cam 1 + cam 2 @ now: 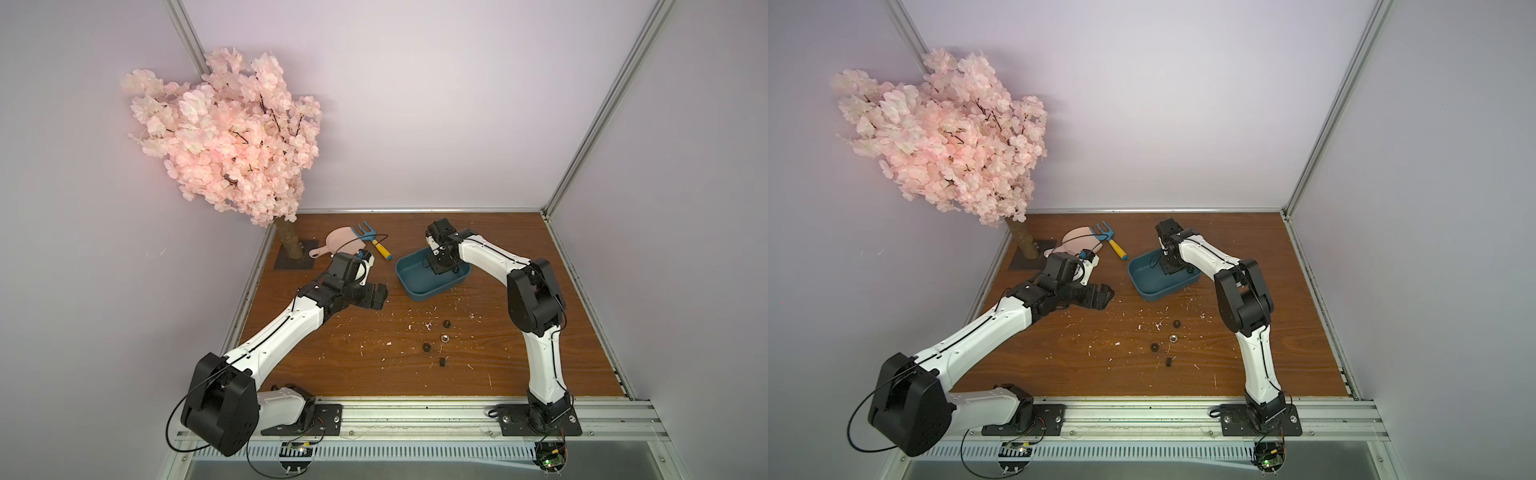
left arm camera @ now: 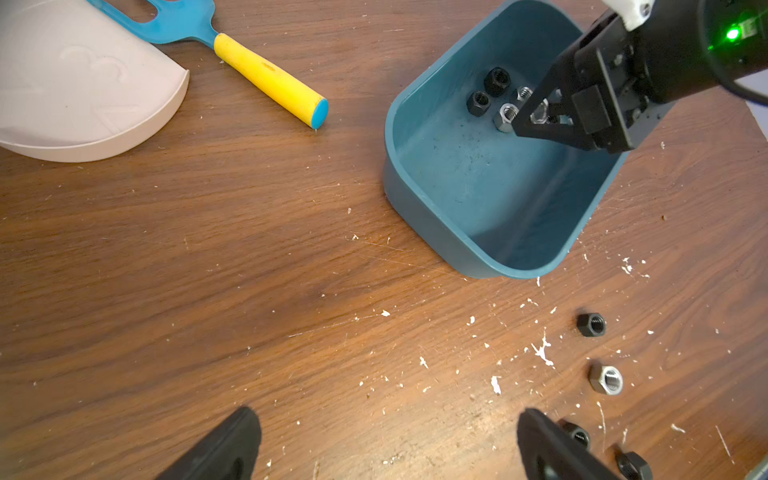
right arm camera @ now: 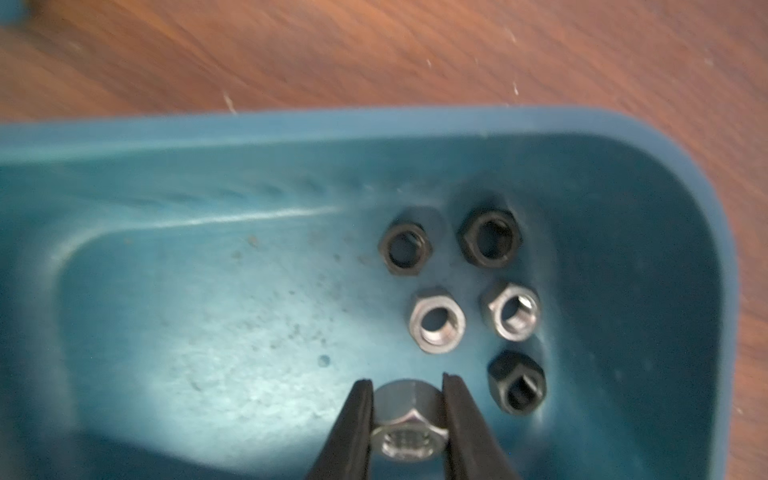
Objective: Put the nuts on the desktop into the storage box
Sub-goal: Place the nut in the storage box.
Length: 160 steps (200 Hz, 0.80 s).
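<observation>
Scuffed brown desktop (image 1: 332, 365) lies under both arms. Inside the storage box (image 3: 374, 124), the right pincer (image 3: 407, 380) is nearly closed, pinching a silver nut (image 3: 409, 432) between its tips; five loose nuts (image 3: 437, 320) lie on the box floor just beyond those tips. The left pincer (image 2: 386, 415) gapes wide, holding nothing, above the desktop, with four more nuts (image 2: 606, 379) lying near one of its fingers.

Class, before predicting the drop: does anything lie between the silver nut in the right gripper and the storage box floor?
Nothing visible does. The right gripper holds the silver nut over bare floor inside the storage box; five other nuts lie beside it.
</observation>
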Motion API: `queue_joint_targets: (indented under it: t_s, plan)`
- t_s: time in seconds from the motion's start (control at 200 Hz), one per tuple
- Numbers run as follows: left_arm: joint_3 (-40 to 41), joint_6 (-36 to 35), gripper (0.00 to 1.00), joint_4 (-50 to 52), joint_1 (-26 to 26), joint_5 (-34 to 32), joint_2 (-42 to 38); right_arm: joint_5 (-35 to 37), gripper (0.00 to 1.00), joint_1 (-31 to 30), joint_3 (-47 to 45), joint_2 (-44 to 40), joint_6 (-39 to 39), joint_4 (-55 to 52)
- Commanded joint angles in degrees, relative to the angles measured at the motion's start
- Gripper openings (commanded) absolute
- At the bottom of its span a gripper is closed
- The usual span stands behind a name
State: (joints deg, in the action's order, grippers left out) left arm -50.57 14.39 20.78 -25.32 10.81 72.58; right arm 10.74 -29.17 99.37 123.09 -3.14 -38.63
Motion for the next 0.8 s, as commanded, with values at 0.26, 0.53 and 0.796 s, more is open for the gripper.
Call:
queue_joint_targets:
  t_s: [0.26, 0.53, 0.796]
  plan:
    - [0.82, -0.26, 1.00, -0.03, 0.45, -1.07, -1.74, 3.20, 0.24, 1.09, 1.94, 1.70, 0.77, -4.91]
    - [0.90, -0.17, 1.00, -0.27, 0.46, -1.33, -1.53, 4.03, 0.33, 1.42, 2.49, 3.25, 1.11, -5.42]
    - [0.91, -0.36, 1.00, -0.64, 0.46, 0.27, -1.47, 4.29, 0.51, 1.48, 1.89, 1.05, 1.03, -3.23]
